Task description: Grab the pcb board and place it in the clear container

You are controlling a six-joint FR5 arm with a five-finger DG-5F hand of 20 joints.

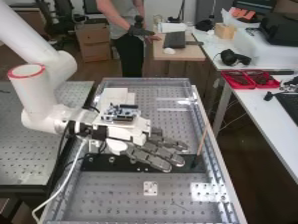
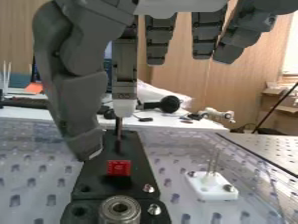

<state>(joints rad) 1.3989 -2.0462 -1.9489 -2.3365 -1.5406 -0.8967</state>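
In the high view the hand point(image 1: 151, 152) is above the black plate, its fingers extended toward the right and holding nothing. Its fingers point(image 2: 74, 80) hang relaxed in the wrist view. A blue and white circuit board point(image 1: 120, 114) with dark parts appears at the hand's base in the high view; I cannot tell whether it rests on the hand or lies beyond it. Clear walls point(image 1: 148, 81) border the perforated bench at its far end; whether they are the container is unclear.
The black plate point(image 1: 106, 163) carries a red block point(image 2: 119, 167) and a round metal part point(image 2: 120, 210). A white block with thin pins point(image 2: 211, 186) is beside it. A thin wooden stick point(image 1: 202, 141) stands near the bench's right edge. Red trays point(image 1: 249, 80) lie on the side table.
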